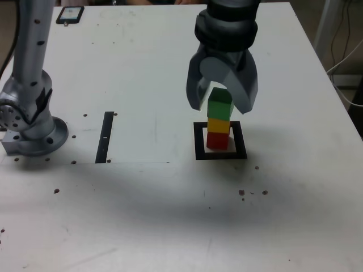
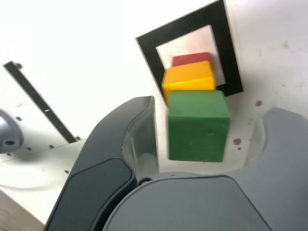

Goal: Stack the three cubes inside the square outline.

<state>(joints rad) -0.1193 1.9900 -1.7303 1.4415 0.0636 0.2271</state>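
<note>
Three cubes stand stacked inside the square outline (image 1: 199,141) (image 2: 149,54): the red cube (image 1: 217,140) (image 2: 190,59) at the bottom, the yellow cube (image 1: 218,125) (image 2: 188,77) on it, the green cube (image 1: 220,105) (image 2: 197,125) on top. My gripper (image 1: 221,106) (image 2: 211,110) hangs over the stack, open, with one finger on each side of the green cube. In the wrist view a narrow gap shows beside one finger and a wider gap beside the other. The stack looks upright.
A thin black strip (image 1: 105,137) (image 2: 38,103) lies on the white table toward the exterior view's left. The arm's grey base (image 1: 31,122) stands at the far left. A dark phone-like object (image 1: 70,14) lies at the back left corner.
</note>
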